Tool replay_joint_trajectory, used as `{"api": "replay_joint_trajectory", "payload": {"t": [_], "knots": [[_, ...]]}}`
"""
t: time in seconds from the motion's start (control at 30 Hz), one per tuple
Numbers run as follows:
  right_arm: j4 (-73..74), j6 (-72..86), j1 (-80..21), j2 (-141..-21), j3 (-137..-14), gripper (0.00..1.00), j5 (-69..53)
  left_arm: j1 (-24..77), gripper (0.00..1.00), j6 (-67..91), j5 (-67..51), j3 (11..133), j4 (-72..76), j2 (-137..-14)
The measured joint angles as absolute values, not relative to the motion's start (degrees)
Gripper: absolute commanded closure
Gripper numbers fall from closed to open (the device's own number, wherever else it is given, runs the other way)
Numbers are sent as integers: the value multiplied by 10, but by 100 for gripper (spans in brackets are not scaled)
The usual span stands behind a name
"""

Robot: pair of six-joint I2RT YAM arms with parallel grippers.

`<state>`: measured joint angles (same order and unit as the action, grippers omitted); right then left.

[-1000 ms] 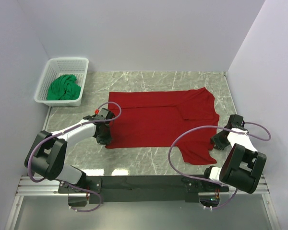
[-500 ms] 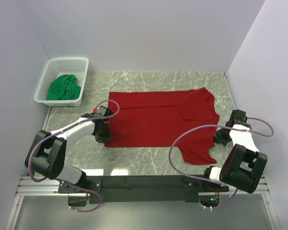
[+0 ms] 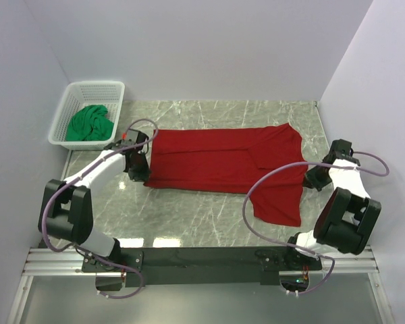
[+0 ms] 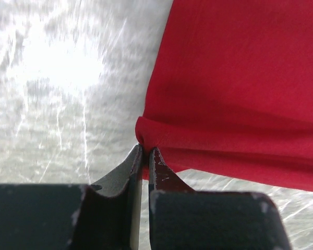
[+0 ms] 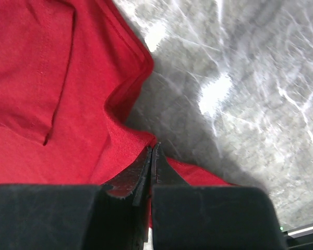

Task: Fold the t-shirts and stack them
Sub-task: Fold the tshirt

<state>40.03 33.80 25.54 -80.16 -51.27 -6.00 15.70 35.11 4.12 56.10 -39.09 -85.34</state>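
The red t-shirt [image 3: 216, 162] lay spread across the marble table [image 3: 189, 219] between the arms, while the green t-shirt [image 3: 89, 123] sat crumpled in the white basket [image 3: 94, 86] at the far left corner. We saw the left gripper [image 4: 145, 151] shut on the red shirt's near left corner, with only a small fold of cloth between its jaws. The right gripper [image 5: 151, 148] was closed likewise on a thin pinch of the shirt's right edge. We judged the step to be a lengthwise fold. To do it well, we thought both arms should rise together, keep the cloth lightly taut, carry the near edge over to the far one, and let go only once it lay flat. Such shallow pinches could slip, and the loose sleeve [image 3: 280, 206] might bunch underneath.
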Motion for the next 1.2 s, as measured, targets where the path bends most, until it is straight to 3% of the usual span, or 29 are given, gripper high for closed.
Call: {"api": "replay_joint_trajectory", "payload": {"t": [0.57,1.2], "knots": [[429,340,235,-964,-700,100,-91,129,99,341,6,695,-388,-966],[417,362,215,-1066,-758,100,-92,118,99,346,-2,701,-317,-1039]]}}
